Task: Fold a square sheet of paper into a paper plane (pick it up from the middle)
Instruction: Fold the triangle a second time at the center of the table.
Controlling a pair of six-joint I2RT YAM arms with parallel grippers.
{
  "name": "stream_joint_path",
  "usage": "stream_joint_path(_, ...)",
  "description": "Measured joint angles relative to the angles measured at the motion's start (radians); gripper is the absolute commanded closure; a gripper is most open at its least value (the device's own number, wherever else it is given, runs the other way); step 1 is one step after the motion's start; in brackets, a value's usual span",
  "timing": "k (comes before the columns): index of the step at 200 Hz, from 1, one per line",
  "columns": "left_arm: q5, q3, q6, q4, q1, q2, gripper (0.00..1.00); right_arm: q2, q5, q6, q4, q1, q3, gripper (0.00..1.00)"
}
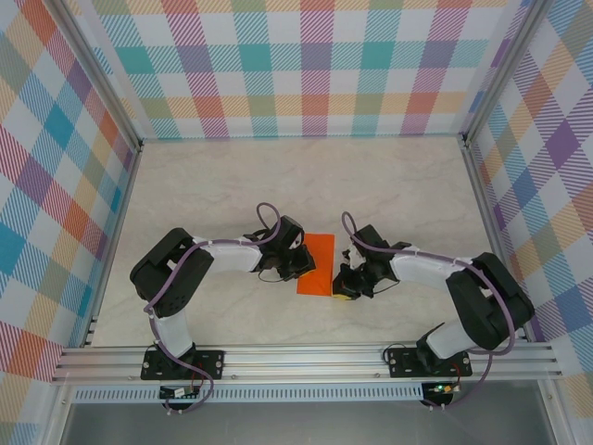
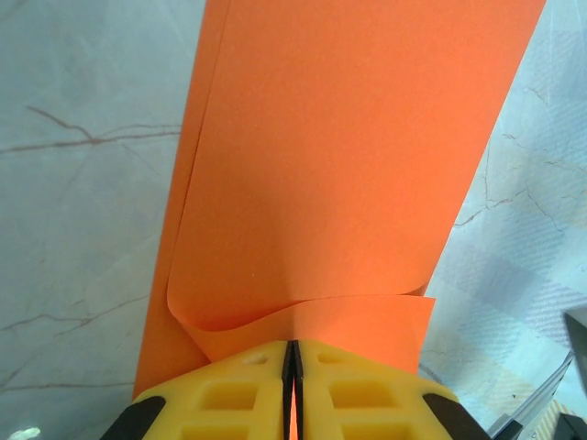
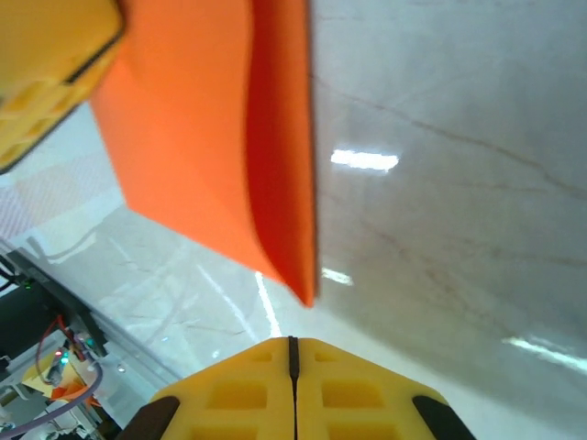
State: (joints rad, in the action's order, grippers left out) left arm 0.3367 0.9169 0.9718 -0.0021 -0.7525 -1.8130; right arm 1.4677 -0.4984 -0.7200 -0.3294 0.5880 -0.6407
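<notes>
Orange and doubled over into a narrow strip, the square sheet of paper (image 1: 316,263) is pictured over the pale marbled worktop (image 1: 278,176); whether it lies flat there or is raised a little cannot be told. The left tool (image 1: 302,267) is set at the sheet's left edge. From the left wrist, its yellow fingers (image 2: 229,394) are shown slightly apart on that edge, with a sliver of orange caught in the slit between them and the sheet's upper layer (image 2: 348,165) curled up just ahead of the grip. The right tool (image 1: 343,293) is placed just off the sheet's near right corner. From the right wrist, its fingers (image 3: 229,399) are seen closed flat against each other with nothing between them, and the sheet's corner (image 3: 284,257) is pointed toward them across a bare stretch of worktop. One yellow finger (image 3: 46,64) of the left tool is caught at the sheet's far side.
</notes>
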Motion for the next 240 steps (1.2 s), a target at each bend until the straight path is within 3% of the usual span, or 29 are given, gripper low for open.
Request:
stream_joint_path(41, 0.000, 0.006, 0.000, -0.009, 0.000, -0.002, 0.88, 0.002, -0.004, -0.010, 0.000, 0.000, -0.085, 0.95)
stream_joint_path(101, -0.001, 0.016, 0.000, -0.023, 0.000, -0.005, 0.88, 0.166, -0.029, -0.005, 0.026, 0.000, -0.121, 0.93)
stream_joint_path(128, 0.000, 0.017, -0.003, -0.023, 0.000, -0.005, 0.84, 0.183, 0.015, 0.007, -0.012, 0.000, -0.120, 0.94)
stream_joint_path(182, -0.016, 0.051, -0.049, -0.057, 0.000, 0.017, 0.77, 0.187, -0.012, 0.018, 0.023, -0.007, -0.095, 0.94)
stream_joint_path(240, 0.017, 0.049, -0.052, -0.020, -0.018, 0.081, 0.92, 0.187, -0.017, 0.017, 0.025, -0.011, -0.094, 0.95)
